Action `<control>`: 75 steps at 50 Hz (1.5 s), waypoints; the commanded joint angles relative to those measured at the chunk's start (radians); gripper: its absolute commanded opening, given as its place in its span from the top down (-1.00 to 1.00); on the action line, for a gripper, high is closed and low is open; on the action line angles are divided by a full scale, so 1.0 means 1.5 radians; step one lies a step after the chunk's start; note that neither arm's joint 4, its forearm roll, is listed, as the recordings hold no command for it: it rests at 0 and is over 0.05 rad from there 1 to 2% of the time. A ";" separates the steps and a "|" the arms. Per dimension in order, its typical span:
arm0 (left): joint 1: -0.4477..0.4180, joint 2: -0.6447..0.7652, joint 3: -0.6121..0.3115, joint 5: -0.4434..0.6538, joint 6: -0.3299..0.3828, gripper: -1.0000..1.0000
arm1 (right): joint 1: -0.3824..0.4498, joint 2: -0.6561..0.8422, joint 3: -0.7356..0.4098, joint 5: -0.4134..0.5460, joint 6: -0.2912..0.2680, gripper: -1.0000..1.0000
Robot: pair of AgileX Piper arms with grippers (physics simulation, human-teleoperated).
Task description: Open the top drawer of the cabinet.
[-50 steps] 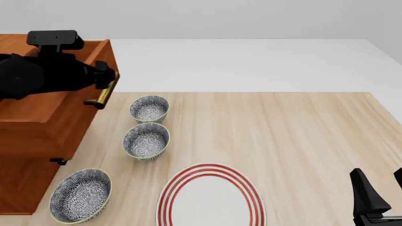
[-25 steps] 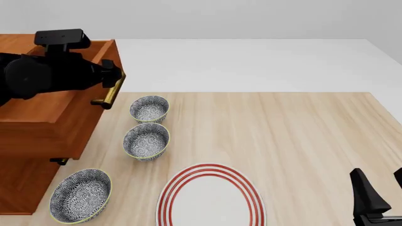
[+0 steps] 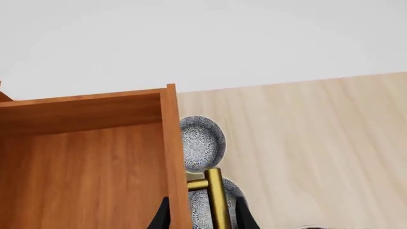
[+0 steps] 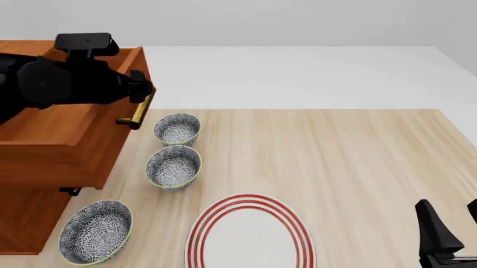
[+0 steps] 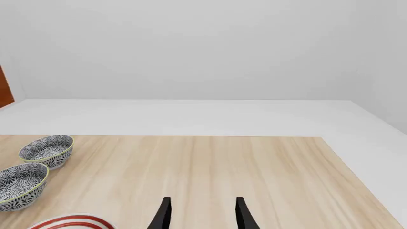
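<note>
Sliding further out over the last second, the drawer (image 4: 71, 120) now has its front face and handle (image 4: 136, 114) nearer the bowls than in the earlier front views, and my left gripper (image 4: 142, 95) has travelled right with it. I read that as the pull working: the drawer is already well out of the cabinet (image 4: 30, 218), its plain wooden inside open to the left wrist camera, and the task looks largely done, with perhaps a little travel left.

My left jaws sit by the brass handle (image 3: 216, 200), not closed on it. In that wrist view the bar runs straight away from the camera, parallel to the drawer's front board.

My right gripper (image 4: 447, 237) waits at the near right corner of the table (image 4: 358, 162), well away from everything; its jaws stand apart with nothing between them.

The drawer sits at the top of the cabinet at the table's left edge. Its long axis, as I judge it, runs along the direction of pull, left to right across the front view, with the front face pointing right toward the nearest bowl (image 4: 177, 129). The handle lies crosswise to that, along the front face, slanting toward me in the front view and hanging above the gap just left of that bowl. A red-ringed plate (image 4: 249, 231) lies near me, clear of the drawer's path.
</note>
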 commanded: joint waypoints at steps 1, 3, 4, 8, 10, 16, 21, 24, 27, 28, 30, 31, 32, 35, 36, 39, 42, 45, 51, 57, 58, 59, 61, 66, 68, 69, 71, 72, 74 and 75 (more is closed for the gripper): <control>-0.004 0.171 0.073 0.005 0.036 -1.00 | 0.000 0.000 0.000 0.000 0.000 -1.00; -0.006 0.171 0.075 0.003 0.033 -1.00 | 0.000 0.000 0.000 0.000 0.000 -1.00; -0.009 0.171 0.077 0.002 0.031 -1.00 | 0.000 0.000 0.000 0.000 0.000 -1.00; -0.012 0.172 0.078 -0.002 0.029 -1.00 | 0.000 0.000 0.000 0.000 0.000 -1.00; -0.019 0.171 0.080 -0.004 0.025 -1.00 | 0.000 0.000 0.000 0.000 0.000 -1.00; -0.020 0.172 0.085 -0.006 0.025 -1.00 | 0.000 0.000 0.000 0.000 0.000 -1.00; -0.027 0.172 0.084 -0.005 0.022 -1.00 | 0.000 0.000 0.000 0.000 0.000 -1.00; -0.029 0.173 0.083 -0.004 0.023 -1.00 | 0.000 0.000 0.000 0.000 0.000 -1.00; -0.032 0.172 0.079 0.000 0.023 -1.00 | 0.000 0.000 0.000 0.000 0.000 -1.00; -0.035 0.172 0.080 0.000 0.024 -1.00 | 0.000 0.000 0.000 0.000 0.000 -1.00; -0.034 0.174 0.077 0.001 0.023 -1.00 | 0.000 0.000 0.000 0.000 0.000 -1.00; -0.035 0.173 0.078 0.000 0.025 -1.00 | 0.000 0.000 0.000 0.000 0.000 -1.00; -0.040 0.173 0.080 0.000 0.022 -1.00 | 0.000 0.000 0.000 0.000 0.000 -1.00; -0.038 0.176 0.077 0.001 0.027 -1.00 | 0.000 0.000 0.000 0.000 0.000 -1.00; -0.037 0.177 0.077 0.001 0.028 -1.00 | 0.000 0.000 0.000 0.000 0.000 -1.00; -0.037 0.179 0.075 0.004 0.033 -1.00 | 0.000 0.000 0.000 0.000 0.000 -1.00; -0.037 0.181 0.073 0.006 0.037 -1.00 | 0.000 0.000 0.000 0.000 0.000 -1.00; -0.041 0.183 0.068 0.011 0.039 -1.00 | 0.000 0.000 0.000 0.000 0.000 -1.00; -0.042 0.188 0.062 0.017 0.045 -1.00 | 0.000 0.000 0.000 0.000 0.000 -1.00; -0.040 0.191 0.055 0.024 0.055 -1.00 | 0.000 0.000 0.000 0.000 0.000 -1.00; -0.043 0.191 0.054 0.026 0.053 -1.00 | 0.000 0.000 0.000 0.000 0.000 -1.00; -0.043 0.191 0.054 0.026 0.053 -1.00 | 0.000 0.000 0.000 0.000 0.000 -1.00; -0.045 0.190 0.054 0.026 0.055 -1.00 | 0.000 0.000 0.000 0.000 0.000 -1.00; -0.053 0.195 0.057 0.021 0.052 -1.00 | 0.000 0.000 0.000 0.000 0.000 -1.00; -0.052 0.194 0.056 0.021 0.053 -1.00 | 0.000 0.000 0.000 0.000 0.000 -1.00; -0.057 0.193 0.057 0.022 0.051 -1.00 | 0.000 0.000 0.000 0.000 0.000 -1.00; -0.057 0.194 0.057 0.021 0.052 -1.00 | 0.000 0.000 0.000 0.000 0.000 -1.00; -0.057 0.195 0.057 0.021 0.051 -1.00 | 0.000 0.000 0.000 0.000 0.000 -1.00; -0.056 0.197 0.060 0.018 0.054 -1.00 | 0.000 0.000 0.000 0.000 0.000 -1.00; -0.060 0.197 0.061 0.017 0.051 -1.00 | 0.000 0.000 0.000 0.000 0.000 -1.00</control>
